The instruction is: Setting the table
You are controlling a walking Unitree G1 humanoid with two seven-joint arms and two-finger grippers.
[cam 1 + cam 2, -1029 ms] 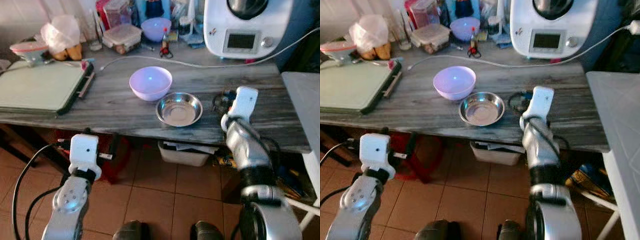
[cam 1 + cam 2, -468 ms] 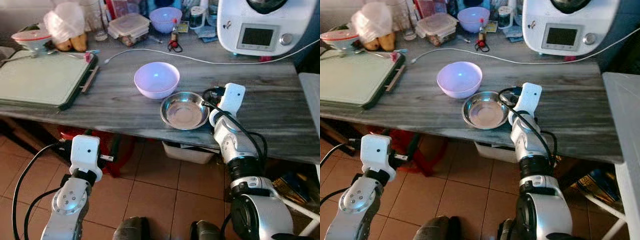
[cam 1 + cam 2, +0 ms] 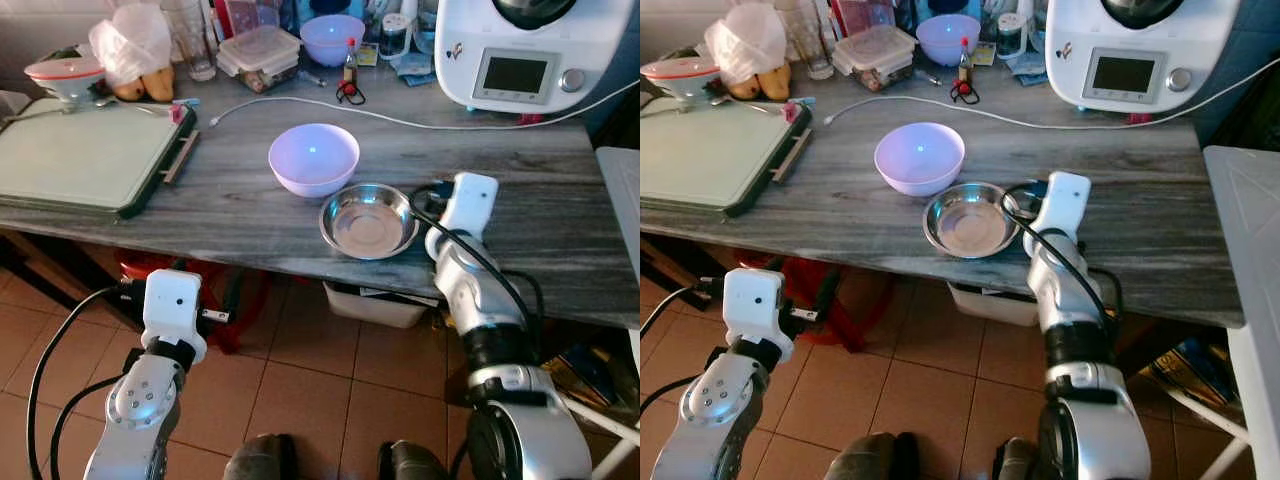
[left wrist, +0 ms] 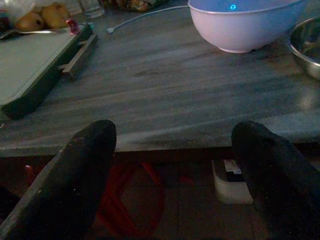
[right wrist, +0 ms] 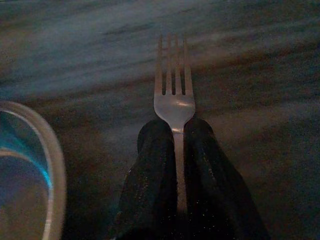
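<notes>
My left gripper (image 4: 175, 175) hung on my left, just off the table's front edge and slightly above tabletop height, fingers (image 4: 70, 175) spread wide w/ nothing between them. Through that gap I saw the grey wood-grain table (image 4: 165, 95) and the lilac bowl (image 4: 245, 22) beyond.

My right gripper (image 5: 175, 150) was up at the table's near edge, approx 2 o'clock from me, just beside the steel bowl (image 3: 368, 220) on its 3 o'clock side. My fingers (image 5: 155, 170) were pinched tight on a fork (image 5: 173, 95): handle clamped between the pads, tines pointing away from my wrist, head sticking out past the tips over the tabletop. Couldn't tell whether the tines touched the wood. The steel bowl's rim showed close by in the right wrist view.

Just beyond the steel bowl, at its 11 o'clock, sat the lilac bowl, nearly touching it. Off at 10 o'clock lay a pale green tray (image 3: 80, 165) w/ a dark rim.

Further back a white cable (image 3: 400, 118) ran across the table. At 1 o'clock stood a white kitchen machine (image 3: 525, 55) w/ a small screen. Along the far edge, 11 to 12 o'clock: a plastic bag (image 3: 130, 45), a lidded food container (image 3: 258, 55), a second lilac bowl (image 3: 332, 38), a small red-capped bottle (image 3: 349, 70).
</notes>
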